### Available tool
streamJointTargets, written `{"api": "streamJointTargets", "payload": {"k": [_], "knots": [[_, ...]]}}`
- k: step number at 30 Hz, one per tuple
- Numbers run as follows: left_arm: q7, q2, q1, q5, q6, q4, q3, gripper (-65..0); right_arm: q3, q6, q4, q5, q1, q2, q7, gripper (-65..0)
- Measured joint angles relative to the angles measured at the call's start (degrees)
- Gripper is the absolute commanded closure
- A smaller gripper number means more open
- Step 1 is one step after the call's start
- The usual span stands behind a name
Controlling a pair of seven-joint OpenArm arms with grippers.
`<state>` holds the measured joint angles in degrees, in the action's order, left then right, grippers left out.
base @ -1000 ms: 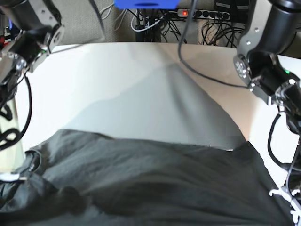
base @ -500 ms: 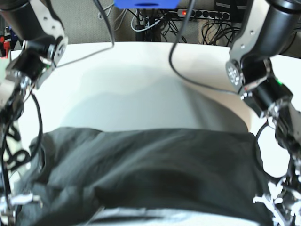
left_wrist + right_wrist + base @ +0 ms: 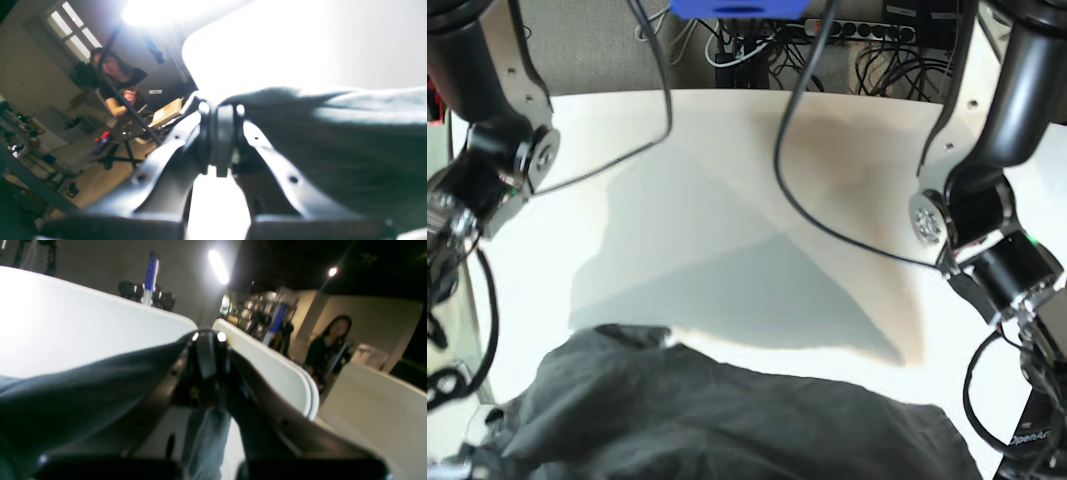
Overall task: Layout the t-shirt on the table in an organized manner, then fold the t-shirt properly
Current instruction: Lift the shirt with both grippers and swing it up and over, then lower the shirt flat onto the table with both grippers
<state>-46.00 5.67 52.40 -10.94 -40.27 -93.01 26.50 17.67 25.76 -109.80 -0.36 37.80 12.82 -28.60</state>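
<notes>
The dark charcoal t-shirt (image 3: 727, 420) hangs from both my grippers above the near side of the white table (image 3: 727, 200). Its far edge slants lower to the right. In the left wrist view my left gripper (image 3: 221, 110) is shut on an edge of the t-shirt (image 3: 333, 140), which stretches off to the right. In the right wrist view my right gripper (image 3: 206, 336) is shut on the t-shirt (image 3: 83, 390). The cloth spreads to the left there, and a strip of it hangs down between the fingers. Both sets of fingertips are outside the base view.
Black arm cables (image 3: 827, 220) hang over the table's middle. A power strip with tangled cords (image 3: 867, 30) and a blue object (image 3: 737, 8) sit behind the curved far edge. A person (image 3: 330, 340) and a second white table (image 3: 377, 400) are nearby.
The t-shirt's far edge has moved toward the near side, baring more white table. Both arms have swung toward the near side in the base view. Both grips stay shut.
</notes>
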Motion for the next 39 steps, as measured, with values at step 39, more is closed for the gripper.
{"api": "streamJointTargets", "payload": {"k": [39], "knots": [[0.4, 1.7, -59.1, 0.0, 0.0, -7.3, 8.3, -0.4, 0.9, 0.4, -5.0, 7.3, -61.9, -6.9, 5.7, 0.0]]}}
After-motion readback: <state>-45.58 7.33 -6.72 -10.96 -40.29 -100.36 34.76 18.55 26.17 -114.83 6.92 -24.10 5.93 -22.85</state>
